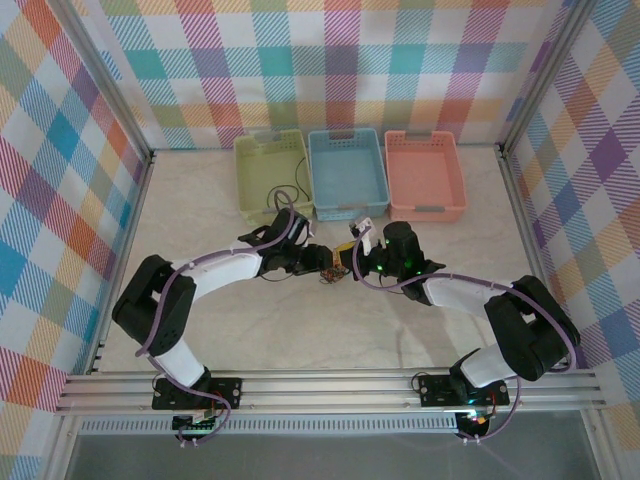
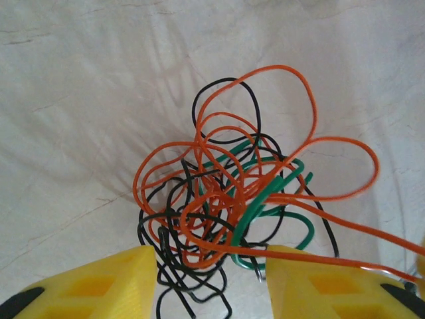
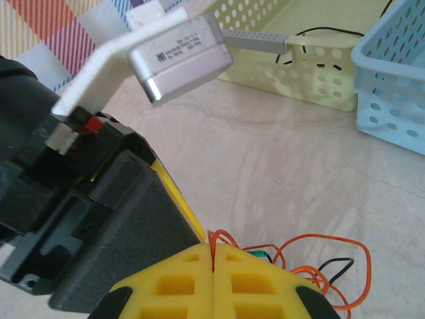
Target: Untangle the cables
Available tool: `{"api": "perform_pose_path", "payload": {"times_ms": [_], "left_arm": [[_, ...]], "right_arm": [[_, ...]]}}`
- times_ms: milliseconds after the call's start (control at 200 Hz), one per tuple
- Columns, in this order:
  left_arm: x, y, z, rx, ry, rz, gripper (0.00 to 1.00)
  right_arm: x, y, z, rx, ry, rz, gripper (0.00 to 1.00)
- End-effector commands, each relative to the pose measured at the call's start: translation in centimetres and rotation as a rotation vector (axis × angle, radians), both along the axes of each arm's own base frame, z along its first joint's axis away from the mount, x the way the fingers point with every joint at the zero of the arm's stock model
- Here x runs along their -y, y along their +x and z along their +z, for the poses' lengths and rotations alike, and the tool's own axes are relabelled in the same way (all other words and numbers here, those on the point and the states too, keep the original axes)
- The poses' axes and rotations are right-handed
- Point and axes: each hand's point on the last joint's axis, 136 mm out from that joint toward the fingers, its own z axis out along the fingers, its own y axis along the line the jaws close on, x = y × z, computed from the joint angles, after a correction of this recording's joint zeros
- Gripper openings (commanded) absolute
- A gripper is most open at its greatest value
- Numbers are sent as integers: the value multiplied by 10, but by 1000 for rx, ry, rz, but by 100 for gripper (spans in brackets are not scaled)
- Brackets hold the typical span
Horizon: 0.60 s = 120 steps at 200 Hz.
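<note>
The cables (image 2: pixel 229 193) are a loose tangle of orange (image 2: pixel 287 67), green (image 2: pixel 260 201) and black (image 2: pixel 174 264) wire lying on the pale table, seen small in the top view as a tangle (image 1: pixel 333 274) between the two grippers. My left gripper (image 2: pixel 209 254) stands open over the tangle's near edge, its yellow fingers (image 2: pixel 106 282) apart with black loops lying in the gap and an orange strand crossing the right finger. My right gripper (image 3: pixel 213 247) is shut on an orange cable (image 3: pixel 219 234) that loops out of its tips. In the top view, left gripper (image 1: pixel 318 262) and right gripper (image 1: pixel 352 262) nearly meet.
Three baskets stand side by side at the back: yellow-green basket (image 1: pixel 250 175) with a black cable (image 1: pixel 285 196) lying inside it, blue basket (image 1: pixel 347 170), salmon basket (image 1: pixel 425 172). The left arm's black body (image 3: pixel 86 219) and camera mount (image 3: pixel 179 53) loom close to my right gripper.
</note>
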Motion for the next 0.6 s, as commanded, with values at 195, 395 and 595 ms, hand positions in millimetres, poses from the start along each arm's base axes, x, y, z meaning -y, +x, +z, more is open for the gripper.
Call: {"api": "perform_pose_path", "payload": {"times_ms": [195, 395, 595], "left_arm": [[6, 1, 5, 30, 28, -33, 25], [1, 2, 6, 45, 49, -21, 8], [-13, 4, 5, 54, 117, 23, 0]], "right_arm": [[-5, -2, 10, 9, 34, 34, 0], [4, 5, 7, 17, 4, -29, 0], [35, 22, 7, 72, -57, -230, 0]]}}
